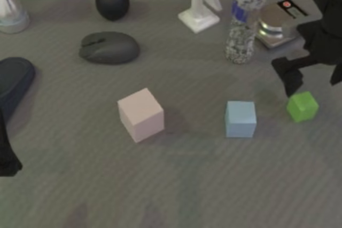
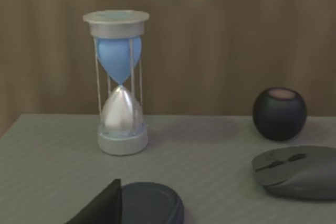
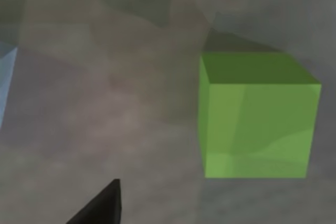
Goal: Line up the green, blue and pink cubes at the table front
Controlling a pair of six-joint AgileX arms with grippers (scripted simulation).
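Note:
Three cubes stand on the grey table [image 1: 176,185]: the pale pink cube [image 1: 140,114] left of centre, the light blue cube [image 1: 240,119] to its right, and the small green cube [image 1: 302,106] farthest right. My right gripper [image 1: 292,80] hangs just behind the green cube, open and holding nothing. In the right wrist view the green cube [image 3: 257,121] sits close ahead and off to one side of a dark fingertip [image 3: 107,203], with a sliver of the blue cube [image 3: 5,85] at the frame's edge. My left gripper [image 1: 5,148] is parked at the left edge, open and empty.
Along the back stand an hourglass [image 1: 10,12], a dark round speaker [image 1: 112,1], a grey mouse [image 1: 109,47], a white stand [image 1: 200,4], a water bottle [image 1: 244,20] and a small scale [image 1: 278,22]. A dark blue round pad [image 1: 13,81] lies by the left arm.

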